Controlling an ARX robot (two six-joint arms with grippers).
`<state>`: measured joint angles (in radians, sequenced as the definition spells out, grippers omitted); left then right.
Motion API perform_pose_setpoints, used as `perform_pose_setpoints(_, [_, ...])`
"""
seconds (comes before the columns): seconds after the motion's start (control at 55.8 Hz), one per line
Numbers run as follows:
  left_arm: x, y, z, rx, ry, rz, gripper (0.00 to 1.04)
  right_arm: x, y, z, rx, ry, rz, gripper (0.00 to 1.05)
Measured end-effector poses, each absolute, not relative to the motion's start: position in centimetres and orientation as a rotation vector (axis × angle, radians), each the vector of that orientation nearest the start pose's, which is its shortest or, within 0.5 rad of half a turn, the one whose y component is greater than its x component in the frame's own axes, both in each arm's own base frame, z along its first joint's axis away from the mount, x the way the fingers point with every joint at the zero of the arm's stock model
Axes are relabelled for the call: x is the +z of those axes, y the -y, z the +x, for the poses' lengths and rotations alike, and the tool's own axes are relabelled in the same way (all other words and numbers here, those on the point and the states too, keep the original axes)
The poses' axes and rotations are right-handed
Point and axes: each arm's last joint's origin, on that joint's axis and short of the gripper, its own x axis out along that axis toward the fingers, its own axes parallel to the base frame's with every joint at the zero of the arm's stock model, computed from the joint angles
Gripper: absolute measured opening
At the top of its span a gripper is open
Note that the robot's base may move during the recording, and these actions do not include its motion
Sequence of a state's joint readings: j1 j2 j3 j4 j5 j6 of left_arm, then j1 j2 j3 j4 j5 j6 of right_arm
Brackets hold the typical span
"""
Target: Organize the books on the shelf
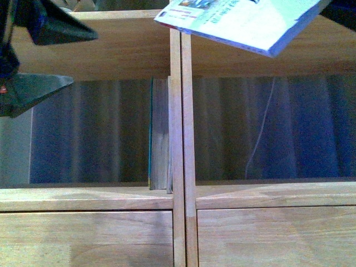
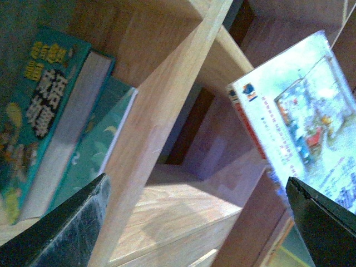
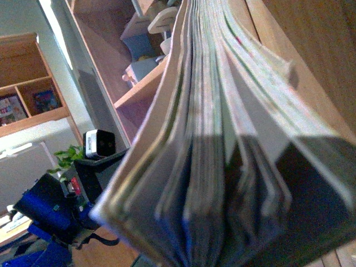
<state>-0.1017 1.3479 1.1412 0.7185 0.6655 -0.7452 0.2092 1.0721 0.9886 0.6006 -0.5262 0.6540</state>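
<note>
front view: left gripper (image 1: 83, 58) hangs at upper left, fingers spread wide, empty. teal book (image 1: 158, 133) stands upright in the shelf's (image 1: 89, 198) left compartment, against the central upright (image 1: 183, 111). right gripper (image 1: 340, 12) clamps the paperback (image 1: 245, 22), tilted, top right.

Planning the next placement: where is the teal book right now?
In the front view the teal book stands upright in the left compartment, close beside the central upright, on the board above the left drawer front.
</note>
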Motion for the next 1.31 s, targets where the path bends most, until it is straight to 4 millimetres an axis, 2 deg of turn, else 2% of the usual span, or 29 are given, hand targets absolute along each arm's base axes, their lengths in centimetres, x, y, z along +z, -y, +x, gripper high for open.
perform_pose_setpoints(0.197, [42.3, 6.4, 28.1, -1.029, 0.187, -0.700, 0.97, 42.2, -7.9, 22.1, 0.912, 0.257, 0.547, 0.07])
perform_pose_setpoints(0.34, [42.6, 7.6, 27.5, -1.110, 0.198, -0.746, 0.97, 42.1, -9.4, 21.9, 0.977, 0.237, 0.564, 0.07])
perform_pose_setpoints(0.77, [41.9, 9.3, 27.4, -1.144, 0.180, -0.817, 0.97, 42.0, -11.8, 21.4, 1.095, 0.190, 0.624, 0.07])
perform_pose_setpoints(0.949, [41.3, 9.6, 25.6, -1.183, 0.178, -0.819, 0.97, 42.2, -12.6, 22.0, 1.106, 0.182, 0.630, 0.07])
perform_pose_setpoints(1.11, [41.1, 9.0, 23.5, -1.202, 0.186, -0.804, 0.97, 42.6, -12.6, 22.6, 1.109, 0.185, 0.656, 0.07])
perform_pose_setpoints(1.307, [41.3, 7.4, 21.5, -1.161, 0.213, -0.794, 0.72, 42.9, -12.3, 22.7, 1.133, 0.166, 0.683, 0.07])
